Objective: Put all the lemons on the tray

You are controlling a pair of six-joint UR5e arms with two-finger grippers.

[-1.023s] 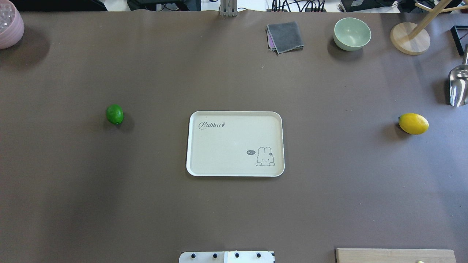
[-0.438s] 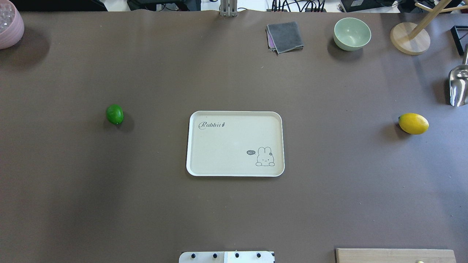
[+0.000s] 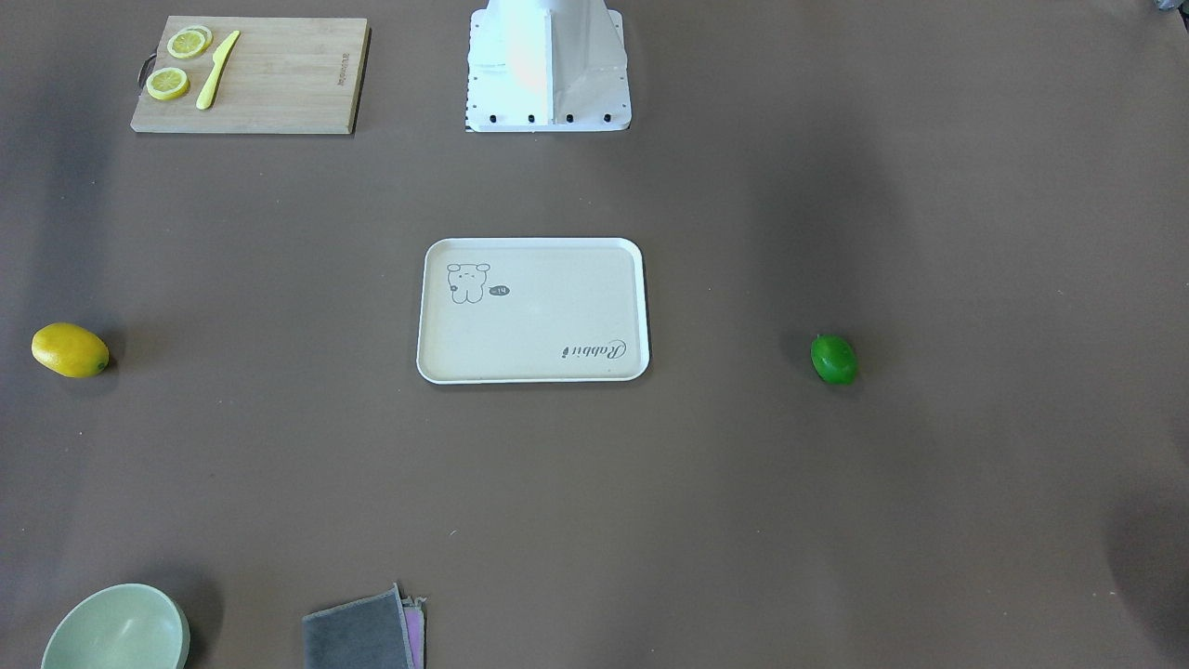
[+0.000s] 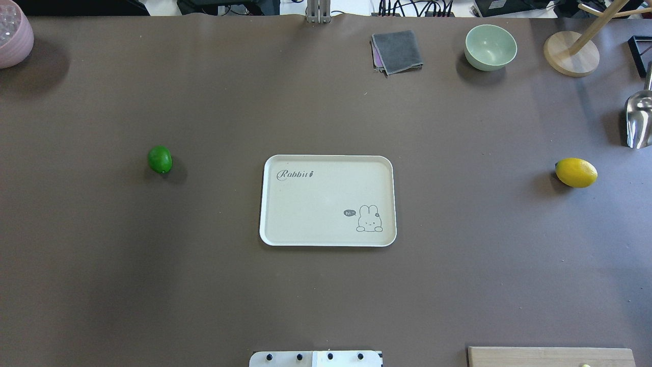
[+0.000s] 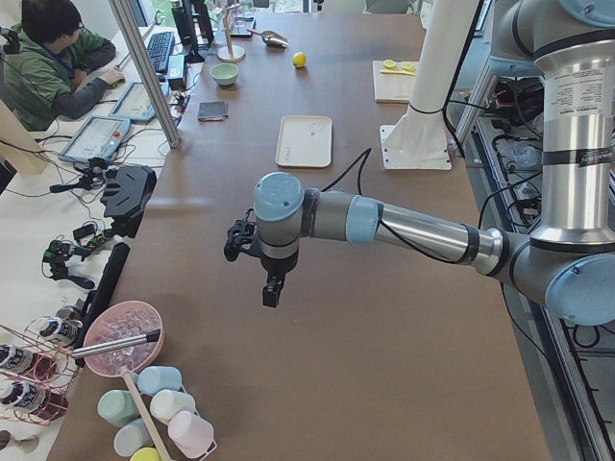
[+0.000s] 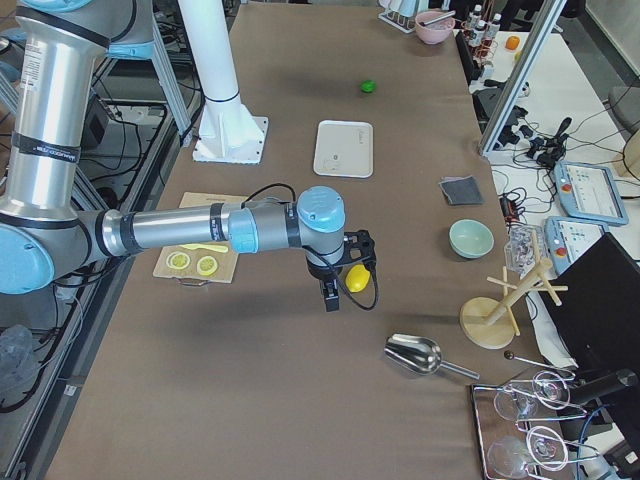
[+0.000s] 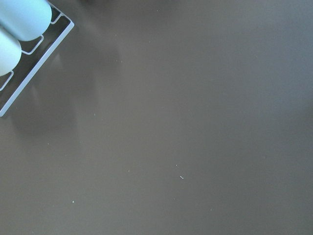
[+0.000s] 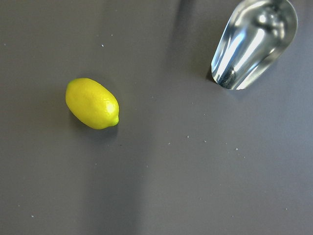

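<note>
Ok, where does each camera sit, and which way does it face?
Front-facing: across the table, looking down at the tray; only robot's base shows.
Overhead: behind the robot, looking forward; base edge only.
Exterior left: table end; left arm near.
Exterior right: opposite end; right arm near.
Left wrist: down at the table; no body.
Right wrist: down at the yellow lemon and scoop; no body.
Shared: front-facing and overhead both show tray, green lemon.

The brown worktop (image 4: 326,102) carries the cream tray (image 4: 326,199) at its middle, the green lemon (image 4: 160,159) well apart on one side, the yellow lemon (image 4: 576,172) on the other. Near its edges — a grey cloth (image 4: 397,51), a green bowl (image 4: 490,47), a scoop (image 4: 639,120), a cutting board (image 3: 269,79).
</note>
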